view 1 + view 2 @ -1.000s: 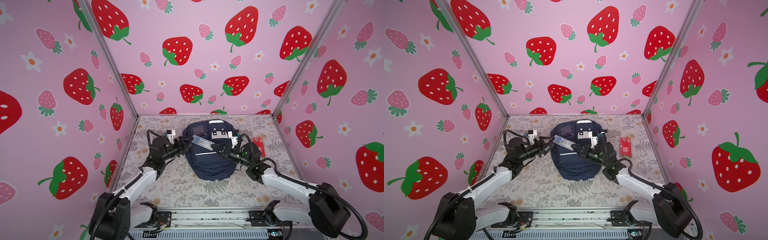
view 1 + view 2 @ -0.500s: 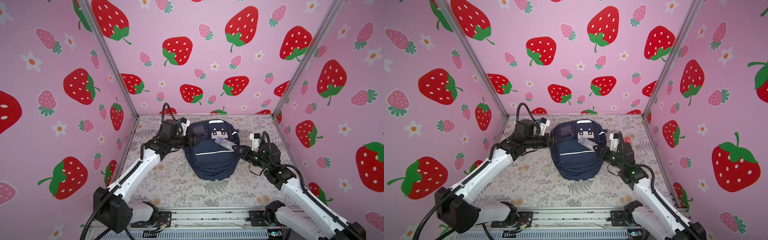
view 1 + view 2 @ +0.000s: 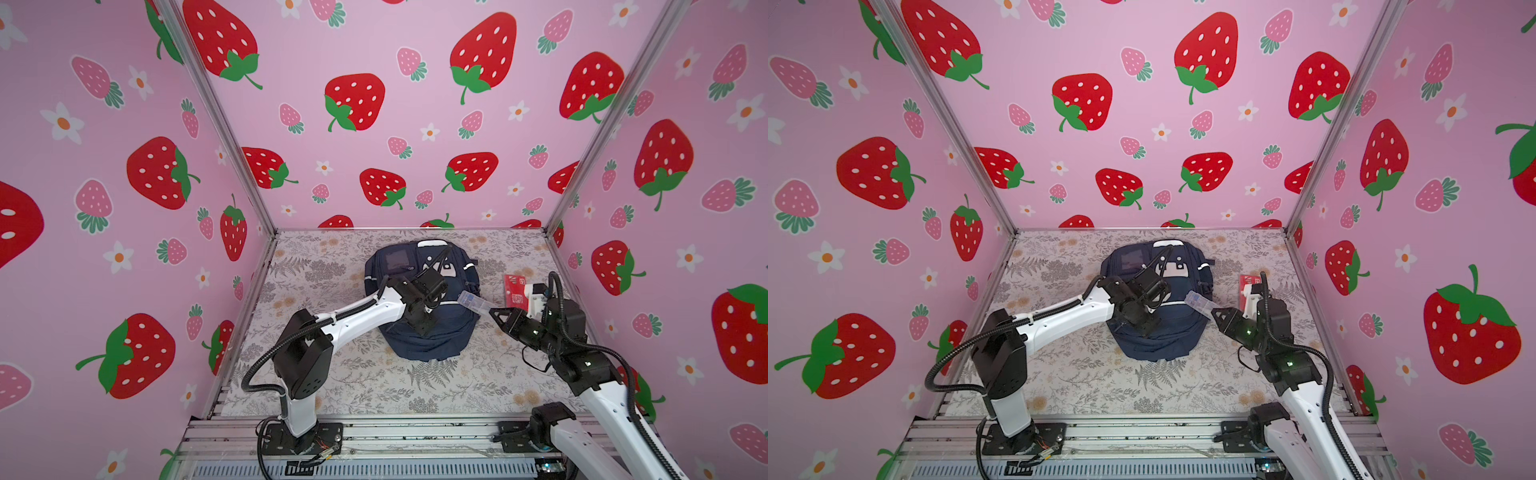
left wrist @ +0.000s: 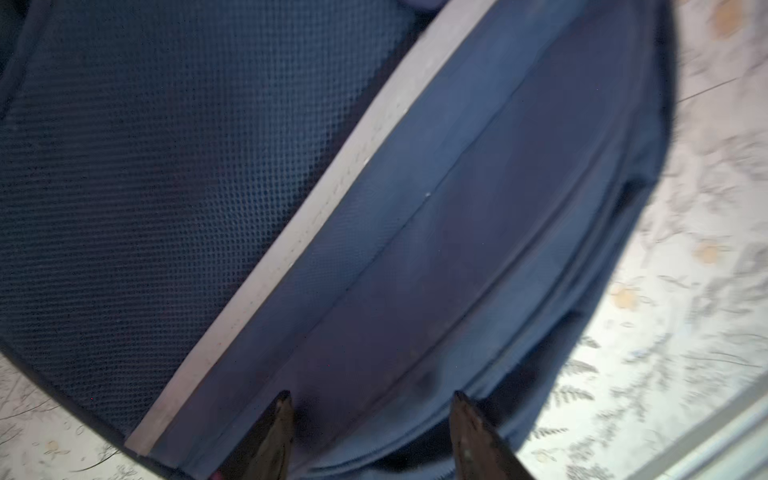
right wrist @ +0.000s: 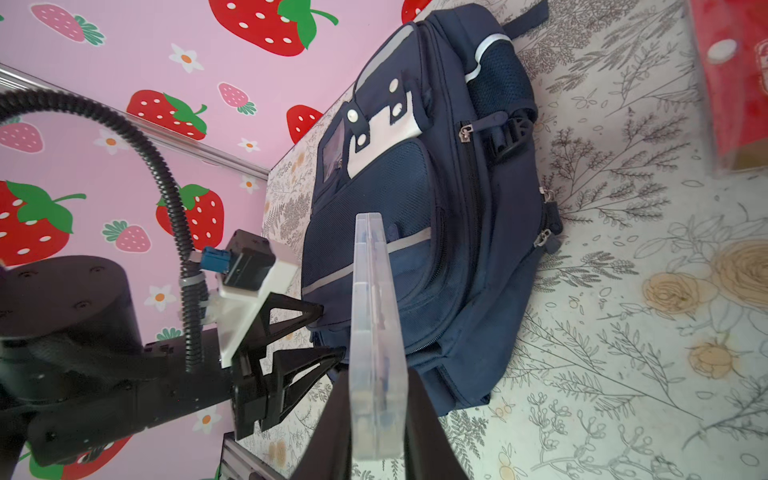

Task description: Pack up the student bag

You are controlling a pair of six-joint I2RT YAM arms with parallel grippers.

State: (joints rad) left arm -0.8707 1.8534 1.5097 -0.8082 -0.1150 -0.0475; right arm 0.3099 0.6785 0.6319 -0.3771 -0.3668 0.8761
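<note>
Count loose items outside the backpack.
2. A clear plastic case is in the right gripper; a red packet lies on the table right of the backpack. Some may be hidden inside.

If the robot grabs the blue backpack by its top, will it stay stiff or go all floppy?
Probably floppy: the student bag is soft fabric and lies slumped and creased on the table, so it looks fairly empty and likely light. Its woven cloth should not feel slippery, and it seems unlikely to roll.
</note>
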